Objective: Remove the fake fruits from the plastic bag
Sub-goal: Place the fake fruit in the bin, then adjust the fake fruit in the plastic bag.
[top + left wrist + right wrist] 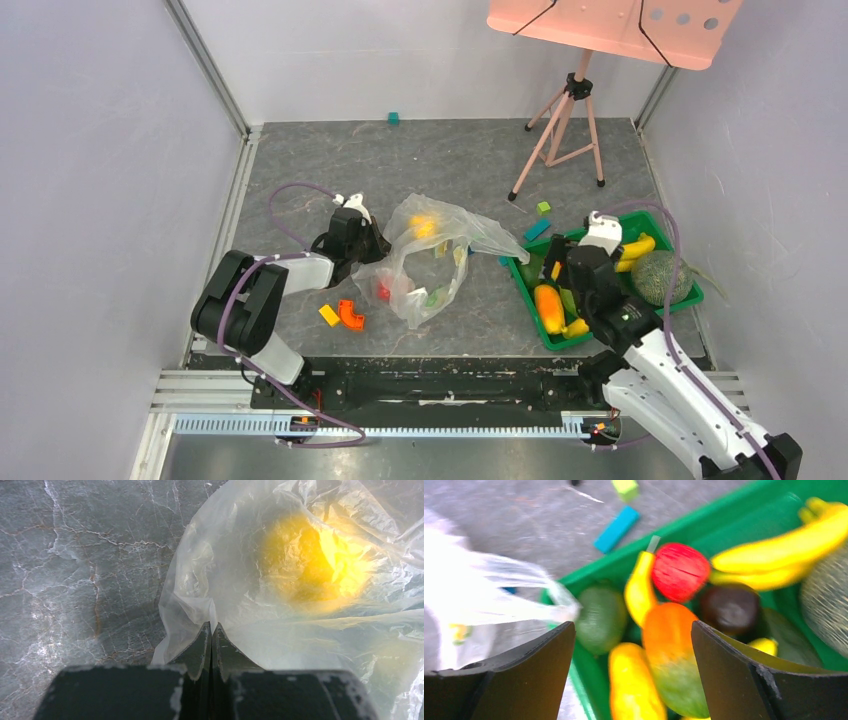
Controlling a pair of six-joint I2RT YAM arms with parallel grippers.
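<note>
Fruits (423, 226) in bag (470, 235): perhaps 3

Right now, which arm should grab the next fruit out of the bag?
Right. The right gripper is open and empty above the green tray. The left gripper is shut on the edge of the plastic bag, so it is busy. A yellow fruit and a red fruit lie inside the bag.
</note>
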